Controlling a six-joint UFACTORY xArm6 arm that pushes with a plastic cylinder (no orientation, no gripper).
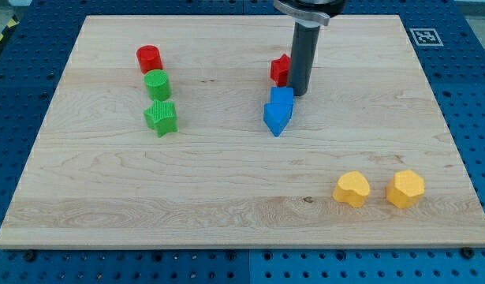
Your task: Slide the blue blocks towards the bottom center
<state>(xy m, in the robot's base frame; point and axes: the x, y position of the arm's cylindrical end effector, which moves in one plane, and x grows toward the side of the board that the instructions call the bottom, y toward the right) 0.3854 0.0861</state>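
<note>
Two blue blocks sit touching near the board's middle: a blue cube-like block (282, 98) and, just below it, a blue pointed block (276, 118). My tip (298, 94) stands at the upper right of the blue cube-like block, right beside it. A red block (280, 69) lies just left of the rod, partly hidden behind it.
At the view's left stand a red cylinder (149, 58), a green cylinder (157, 84) and a green star-shaped block (161, 117) in a column. Two yellow blocks (352, 188) (405, 188) lie at the bottom right. The wooden board (108, 197) ends at blue perforated table.
</note>
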